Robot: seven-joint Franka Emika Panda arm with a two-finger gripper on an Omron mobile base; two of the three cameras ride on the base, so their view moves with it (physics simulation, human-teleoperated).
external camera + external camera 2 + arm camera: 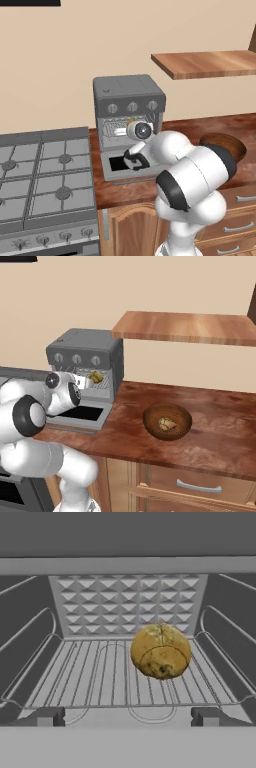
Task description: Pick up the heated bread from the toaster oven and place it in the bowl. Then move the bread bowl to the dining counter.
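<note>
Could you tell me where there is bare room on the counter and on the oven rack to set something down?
Counter: bare to the right of the bowl, and between the bowl and the toaster oven. The wire rack is bare left of the bread. Crowded: the oven mouth, where the open gripper reaches over the dropped door; the bowl already holds a piece.

The toaster oven (pixel 129 97) stands on the reddish counter (pixel 190 131) with its door (pixel 131 166) dropped open; the arm's hand reaches at its mouth, a bowl (pixel 231 145) apparently behind the elbow
</note>
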